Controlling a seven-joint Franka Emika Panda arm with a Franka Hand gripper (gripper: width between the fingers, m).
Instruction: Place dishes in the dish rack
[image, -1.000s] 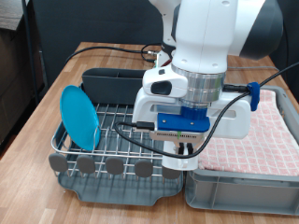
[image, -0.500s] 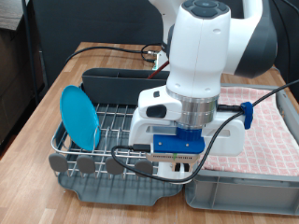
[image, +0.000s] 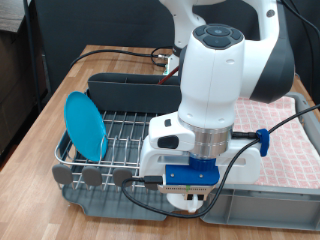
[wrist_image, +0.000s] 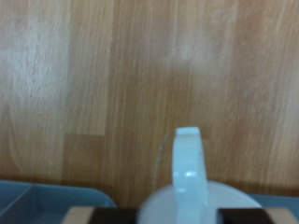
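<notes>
A round bright-blue plate (image: 85, 125) stands on edge in the left part of the silver wire dish rack (image: 125, 135). My gripper (image: 190, 200) hangs low at the rack's near right corner, in view below the arm's white body. A small white cup (wrist_image: 190, 187) sits between the fingers in the wrist view, with the wooden table behind it. The cup also shows as a white shape under the hand in the exterior view (image: 188, 203). The wooden spoon is out of view.
A grey tub (image: 260, 205) lined with pink checked cloth (image: 295, 140) stands right of the rack. A dark grey trough (image: 120, 88) runs along the rack's far side. Black cables loop over the rack. The wooden table (image: 60, 95) runs to the left.
The arm has swung toward the exterior view's bottom, carrying the hand from the rack's right side down to its near right corner. The blue plate has not moved.
</notes>
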